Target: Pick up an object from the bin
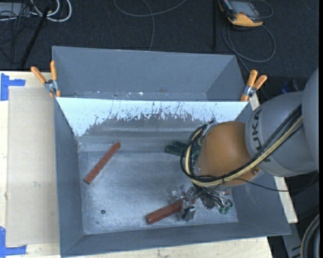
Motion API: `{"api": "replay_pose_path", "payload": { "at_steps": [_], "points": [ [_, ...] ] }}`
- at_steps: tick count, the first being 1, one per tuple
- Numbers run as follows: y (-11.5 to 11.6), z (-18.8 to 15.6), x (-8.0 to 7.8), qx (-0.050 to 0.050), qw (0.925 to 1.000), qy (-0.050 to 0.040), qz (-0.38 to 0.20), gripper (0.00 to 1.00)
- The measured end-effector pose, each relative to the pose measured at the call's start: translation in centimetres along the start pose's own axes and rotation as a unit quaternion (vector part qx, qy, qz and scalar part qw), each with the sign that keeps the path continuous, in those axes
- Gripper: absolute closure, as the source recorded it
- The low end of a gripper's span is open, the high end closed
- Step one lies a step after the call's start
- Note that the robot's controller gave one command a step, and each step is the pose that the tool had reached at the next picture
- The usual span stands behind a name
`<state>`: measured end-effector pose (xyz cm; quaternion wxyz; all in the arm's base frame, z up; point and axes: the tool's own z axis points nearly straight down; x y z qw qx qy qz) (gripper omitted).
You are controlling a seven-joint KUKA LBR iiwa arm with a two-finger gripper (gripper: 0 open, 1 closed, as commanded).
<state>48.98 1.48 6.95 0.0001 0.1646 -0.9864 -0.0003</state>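
You're seeing the orange wrist cover [220, 152] sitting topmost, gripper [191, 202] hanging over the right end of a reddish-brown stick [162, 214] lying low-right in the bin [129, 192]; can't tell if it's open or clamped. Bin floor is showing scuffed, speckled grey; dark carpet [124, 34] with cables [59, 7] is lying behind.

Grey bin [151, 79] with dark-streaked, speckled far wall. Red-brown left stick [102, 162] and lower stick [164, 214]. Dark green block [175, 148]. Orange-brown cover [223, 152], grey arm [290, 138], black and yellow cables [187, 157].
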Motion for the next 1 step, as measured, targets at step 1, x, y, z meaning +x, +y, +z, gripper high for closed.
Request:
{"api": "replay_pose_path", "payload": {
  "at_steps": [1],
  "points": [
    [-3.23,-19.61,-0.54,0.002,0.9988,-0.0045,0.049,1.0]
  ]
}}
